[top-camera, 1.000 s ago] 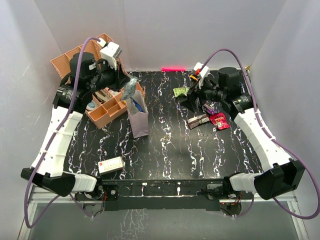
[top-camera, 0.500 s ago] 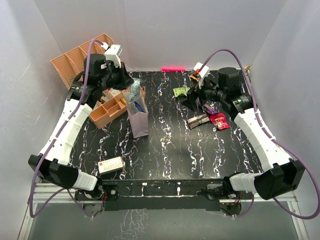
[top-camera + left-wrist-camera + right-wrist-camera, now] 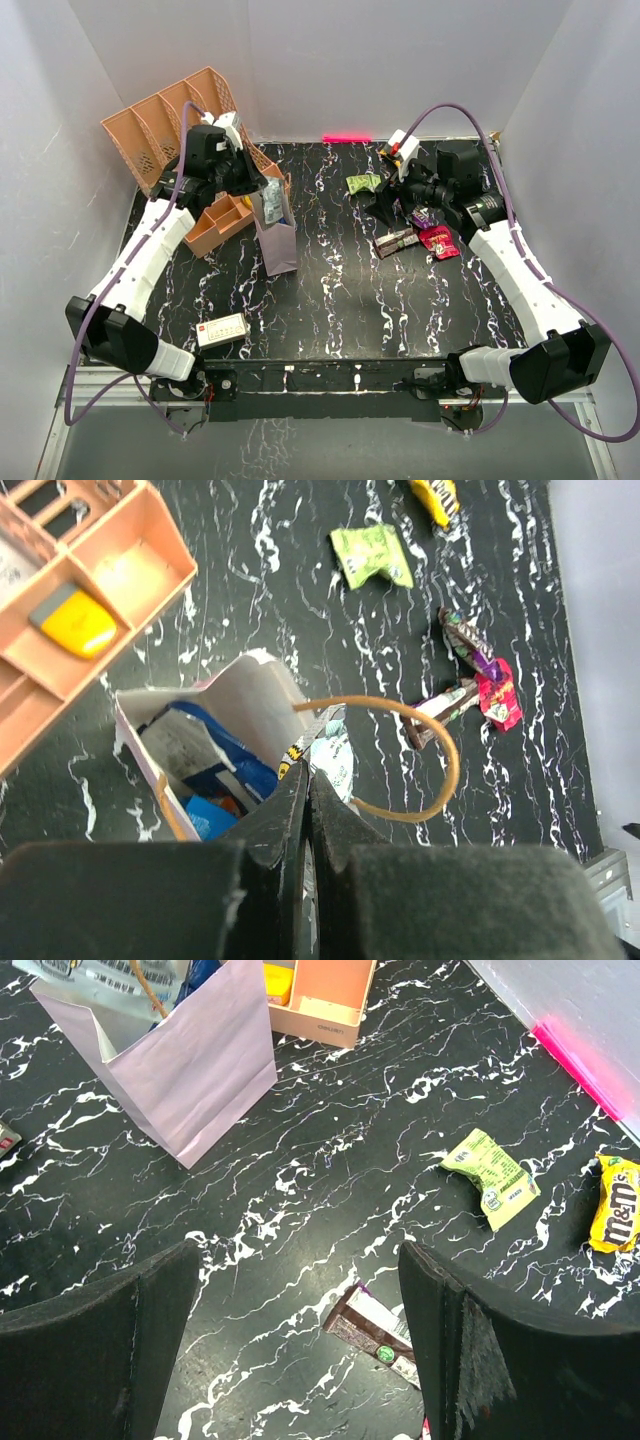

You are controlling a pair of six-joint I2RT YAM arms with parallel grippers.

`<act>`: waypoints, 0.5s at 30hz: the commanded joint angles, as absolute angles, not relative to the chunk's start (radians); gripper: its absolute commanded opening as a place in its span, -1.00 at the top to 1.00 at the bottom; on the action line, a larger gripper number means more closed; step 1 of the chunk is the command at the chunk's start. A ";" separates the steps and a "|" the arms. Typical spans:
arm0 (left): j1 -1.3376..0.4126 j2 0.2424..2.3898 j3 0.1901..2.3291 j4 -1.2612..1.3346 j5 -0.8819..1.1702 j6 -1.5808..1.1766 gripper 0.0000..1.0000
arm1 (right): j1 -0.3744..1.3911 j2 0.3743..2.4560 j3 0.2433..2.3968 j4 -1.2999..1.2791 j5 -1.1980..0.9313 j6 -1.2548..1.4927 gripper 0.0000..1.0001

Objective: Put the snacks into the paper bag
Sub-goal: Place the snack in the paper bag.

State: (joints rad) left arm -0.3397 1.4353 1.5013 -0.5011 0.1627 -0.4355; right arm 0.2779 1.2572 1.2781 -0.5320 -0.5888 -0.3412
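Note:
The paper bag stands upright left of the table's middle, with the large blue packet inside it. My left gripper is over the bag's mouth and shut on a silver packet, beside the cord handle. My right gripper is open and empty, hovering over the table. A green wrapper, a dark brown wrapper, a red wrapper and a purple one lie near it. A yellow packet lies at the back.
A peach slotted organiser stands at the back left, with a peach compartment tray in front of it, against the bag. A small white box lies front left. A pink strip lies along the back wall.
My left arm has mostly lowered from above the bag, bringing the silver packet down into the bag's mouth. The right arm has barely moved.

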 commanded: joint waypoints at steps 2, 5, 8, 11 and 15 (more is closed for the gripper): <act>-0.344 1.425 1.448 -0.483 0.135 -0.551 1.00 | 0.265 1.231 1.283 -0.500 -0.586 -0.347 -0.69; -0.344 1.431 1.443 -0.480 0.102 -0.579 1.00 | 0.264 1.230 1.281 -0.500 -0.588 -0.345 -0.69; -0.344 1.436 1.438 -0.474 0.090 -0.603 1.00 | 0.262 1.229 1.277 -0.499 -0.590 -0.345 -0.69; -0.344 1.446 1.424 -0.460 0.090 -0.620 1.00 | 0.261 1.227 1.275 -0.498 -0.592 -0.344 -0.69; -0.344 1.452 1.407 -0.438 0.093 -0.621 0.93 | 0.261 1.229 1.275 -0.497 -0.593 -0.344 -0.69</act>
State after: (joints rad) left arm -0.3408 1.4498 1.4338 -0.4675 0.1024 -0.5957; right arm 0.2661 1.2572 1.2781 -0.5320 -0.5896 -0.3405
